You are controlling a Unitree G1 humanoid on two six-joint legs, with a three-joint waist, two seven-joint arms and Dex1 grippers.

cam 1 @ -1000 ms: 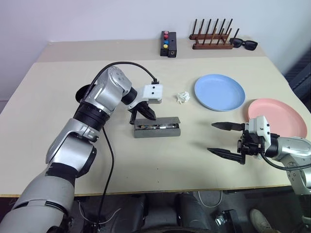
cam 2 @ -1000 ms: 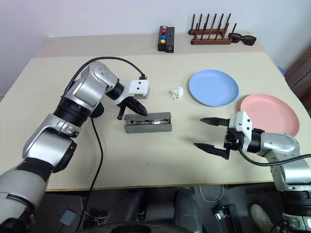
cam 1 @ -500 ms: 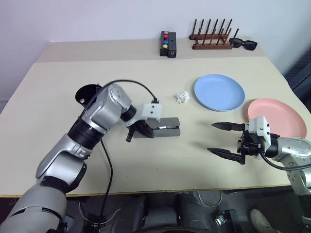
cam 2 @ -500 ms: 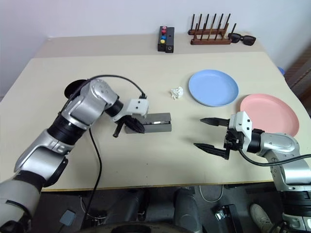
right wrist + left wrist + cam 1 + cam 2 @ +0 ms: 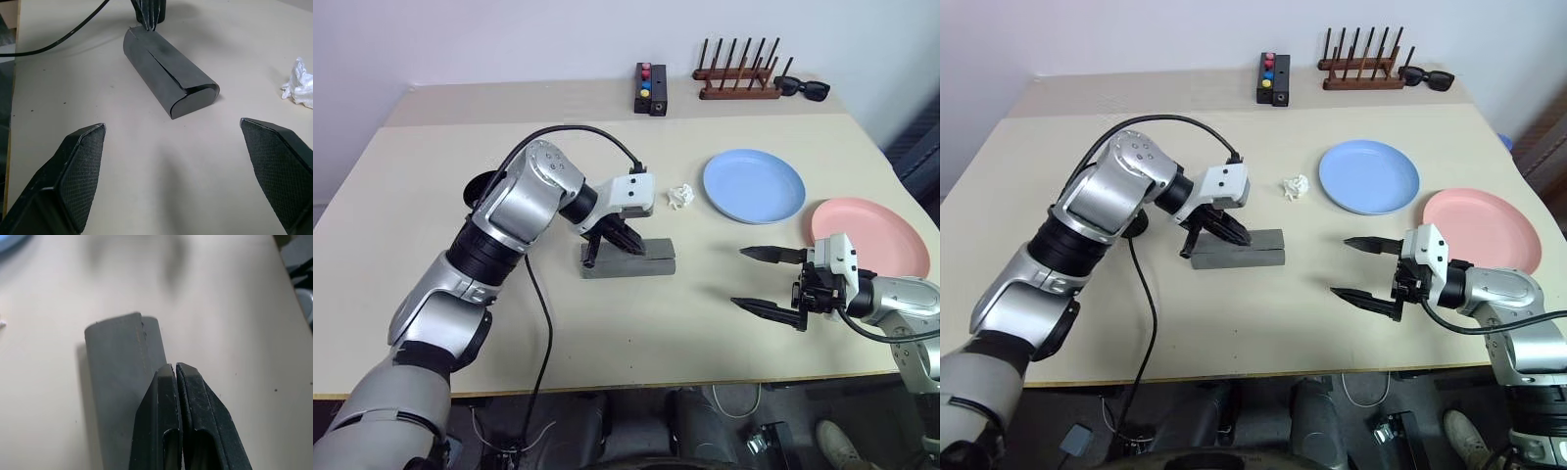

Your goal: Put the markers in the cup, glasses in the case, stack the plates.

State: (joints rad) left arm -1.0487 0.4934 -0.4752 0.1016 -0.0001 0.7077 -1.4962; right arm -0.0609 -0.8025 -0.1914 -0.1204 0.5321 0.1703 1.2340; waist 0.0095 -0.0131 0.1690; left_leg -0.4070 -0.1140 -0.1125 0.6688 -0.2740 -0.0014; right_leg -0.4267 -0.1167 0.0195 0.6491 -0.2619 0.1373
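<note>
The grey case (image 5: 651,262) lies closed at mid-table, so the glasses are hidden. My left gripper (image 5: 631,245) is shut and empty, its tips over the case lid (image 5: 117,362) near its middle. Its black fingers (image 5: 174,382) are pressed together. Behind my left arm only the edge of the black cup (image 5: 475,189) shows. The markers are out of view. To the right sit the light blue plate (image 5: 754,186) and, nearer the edge, the salmon pink plate (image 5: 876,230). My right gripper (image 5: 769,282) hovers wide open and empty in front of the pink plate, facing the case (image 5: 166,81).
A crumpled white scrap (image 5: 680,196) lies between the case and the blue plate. Along the back stand a black box with coloured buttons (image 5: 652,90), a wooden peg rack (image 5: 739,86) and black sunglasses (image 5: 805,89). My left arm's cable (image 5: 568,132) arcs over the table.
The case stood open with the glasses inside a second ago; its lid is now down. My left gripper swung round the case's left end and up over the lid. The right arm stayed still.
</note>
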